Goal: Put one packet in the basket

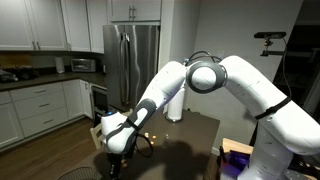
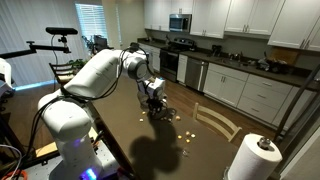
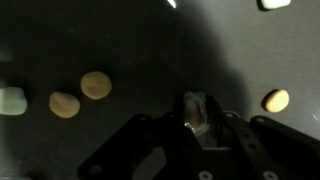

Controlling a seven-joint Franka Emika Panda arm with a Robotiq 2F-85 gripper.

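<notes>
Looking down through the wrist view, we see the claw (image 3: pixel 205 118) pinching a small shiny packet (image 3: pixel 194 106) just above the dark table (image 3: pixel 140 50). Other yellowish packets (image 3: pixel 96 84) lie on the table on both sides, apart from the claw. In an exterior view the arm (image 2: pixel 100 70) bends low over the table.

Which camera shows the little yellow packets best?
The wrist view: the packets lie close and distinct. In an exterior view they are mere specks; in an exterior view the arm blocks at most some of them.
</notes>
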